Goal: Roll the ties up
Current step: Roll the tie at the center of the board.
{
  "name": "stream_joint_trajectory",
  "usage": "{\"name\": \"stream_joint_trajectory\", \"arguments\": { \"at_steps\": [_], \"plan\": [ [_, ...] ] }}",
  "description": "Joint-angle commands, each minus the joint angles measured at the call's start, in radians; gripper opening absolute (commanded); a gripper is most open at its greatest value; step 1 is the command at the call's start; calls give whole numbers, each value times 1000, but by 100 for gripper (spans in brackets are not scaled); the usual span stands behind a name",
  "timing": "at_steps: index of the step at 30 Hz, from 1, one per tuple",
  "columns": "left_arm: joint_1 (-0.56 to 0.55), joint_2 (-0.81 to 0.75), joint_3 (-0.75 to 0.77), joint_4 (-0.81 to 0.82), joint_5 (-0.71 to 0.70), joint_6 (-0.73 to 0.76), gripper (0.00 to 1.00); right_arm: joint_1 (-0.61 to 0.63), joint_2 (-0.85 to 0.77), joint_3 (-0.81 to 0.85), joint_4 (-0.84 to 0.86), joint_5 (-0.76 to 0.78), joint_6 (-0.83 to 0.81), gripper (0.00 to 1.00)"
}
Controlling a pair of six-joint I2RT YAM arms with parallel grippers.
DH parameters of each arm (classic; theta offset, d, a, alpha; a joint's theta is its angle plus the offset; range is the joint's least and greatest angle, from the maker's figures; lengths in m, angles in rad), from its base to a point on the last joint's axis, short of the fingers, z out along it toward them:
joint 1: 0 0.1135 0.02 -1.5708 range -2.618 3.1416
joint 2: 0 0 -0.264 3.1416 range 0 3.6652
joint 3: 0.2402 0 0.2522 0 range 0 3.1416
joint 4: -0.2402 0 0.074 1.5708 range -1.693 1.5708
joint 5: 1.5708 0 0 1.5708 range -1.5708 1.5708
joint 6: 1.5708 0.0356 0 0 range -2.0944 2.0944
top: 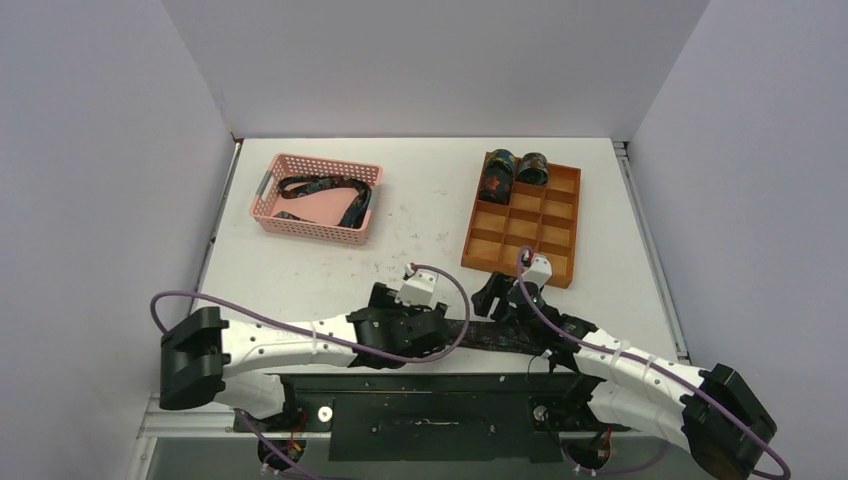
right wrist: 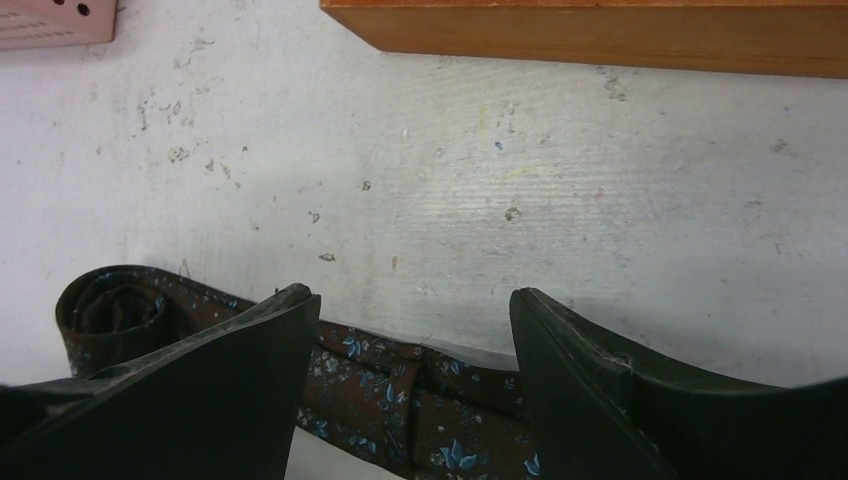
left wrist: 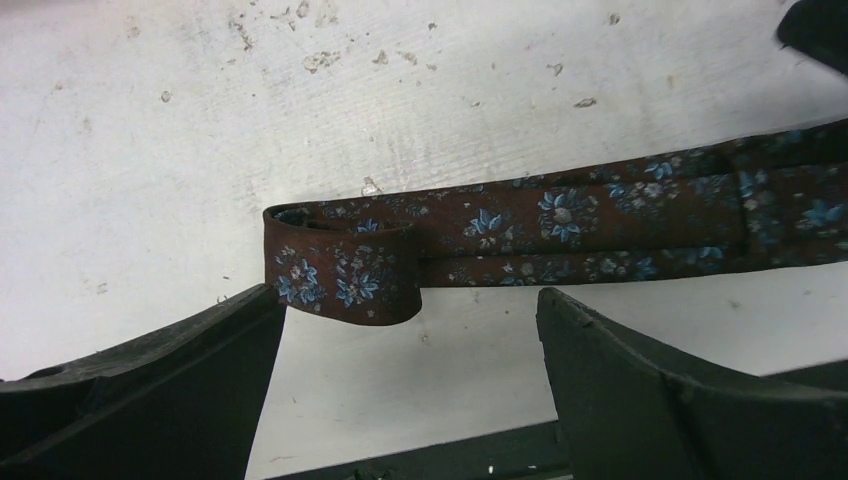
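Top view: the tie point(top: 500, 337) lies flat along the table's point(top: 420, 215) near edge, between both arms. Left wrist: left gripper point(left wrist: 410, 370) spread wide, folded tie end just ahead. Right wrist: right gripper point(right wrist: 415, 340) gaping, straddling the fabric, its coiled end beside one finger.

From above, my left arm point(top: 400, 328) and right arm point(top: 560, 335) cover most of the tie point(top: 500, 336) lying between them, so neither of its ends shows there. In my left wrist view it runs off the edge at 3 o'clock. In my right wrist view it is cut off at 6 o'clock, and one finger point(right wrist: 200, 380) of my right gripper point(right wrist: 410, 295) hides the stretch beside the coiled end. The tray point(right wrist: 600, 25) is cropped at 12 o'clock, and the basket point(right wrist: 50, 20) at 10 o'clock shows only a corner.
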Motion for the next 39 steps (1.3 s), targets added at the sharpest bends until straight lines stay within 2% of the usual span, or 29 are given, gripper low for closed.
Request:
{"name": "stream_joint_trajectory", "arguments": {
  "at_steps": [1, 3, 5, 9, 12, 15, 18, 24, 39],
  "plan": [
    [51, -161, -19, 32, 61, 0, 97, -33, -24, 43, 93, -171, -70, 71],
    [125, -268, -74, 74, 129, 6, 98, -31, -12, 54, 168, -293, -86, 69],
    [247, -399, -166, 168, 247, 20, 100, -10, 22, 72, 239, -388, -75, 66],
    [619, -644, -347, 366, 593, 10, 92, 125, 135, 168, 259, -371, -76, 62],
    [838, -689, -413, 426, 800, 0, 90, 195, 233, 248, 264, -350, -65, 59],
    [975, -638, -452, 468, 970, -17, 90, 231, 318, 297, 287, -351, -51, 56],
    [1018, -595, -496, 526, 1024, -59, 89, 267, 387, 346, 291, -341, -52, 51],
    [1022, -566, -571, 602, 1031, -119, 89, 279, 494, 401, 269, -324, -49, 47],
    [1025, -537, -594, 653, 1050, -110, 89, 214, 559, 369, 250, -320, -52, 41]
  ]
}}
